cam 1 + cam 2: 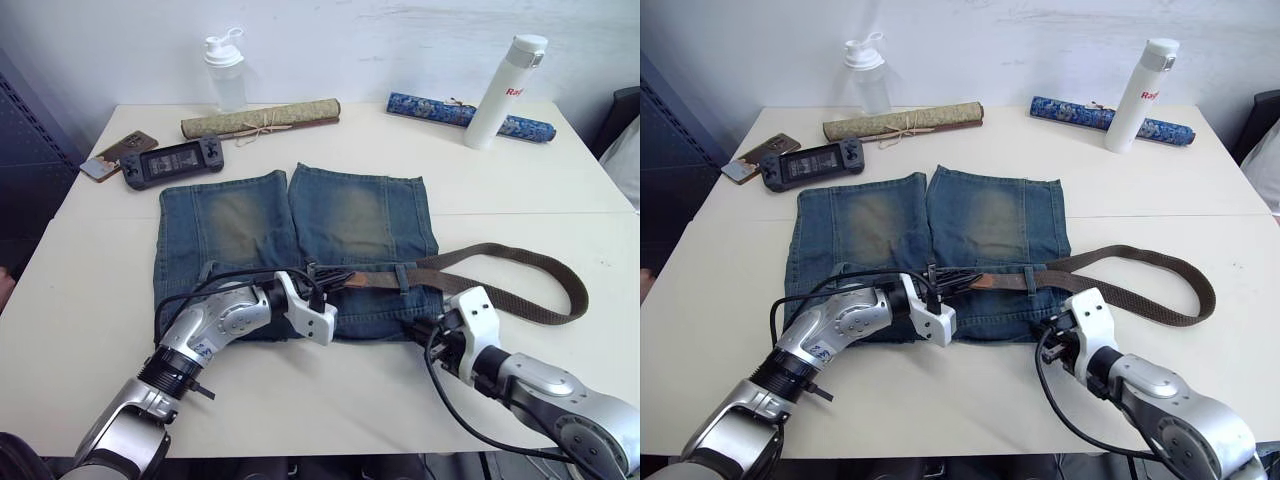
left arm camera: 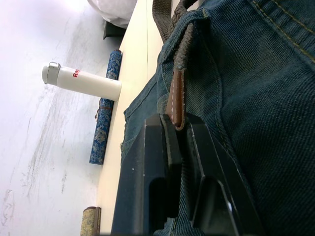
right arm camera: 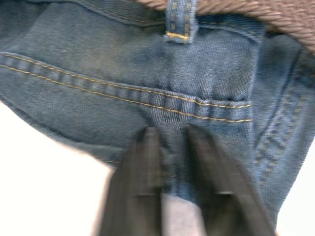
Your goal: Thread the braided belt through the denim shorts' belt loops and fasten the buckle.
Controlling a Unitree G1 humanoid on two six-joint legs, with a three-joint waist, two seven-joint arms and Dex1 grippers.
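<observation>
Belt [image 1: 520,285]: partly threaded. You've got it under one loop [image 1: 403,276] at the waistband's right; the rest loops out over the table [image 1: 90,260] to the right. Tan tip [image 2: 175,98] sits mid-waistband. Left: remaining loops, then buckle; buckle not made out.

Left gripper [image 2: 176,142]: jaws clenched on the leather tip, which pokes out between them.

Right gripper [image 3: 170,157]: jaws apart, straddling a denim fold at the shorts' [image 1: 240,225] edge; contact unclear.

Materials: belt = coarse woven brown webbing, limp; tip = smooth stitched leather. Shorts = stiff twill, faded yellowish patches, contrast seams.
</observation>
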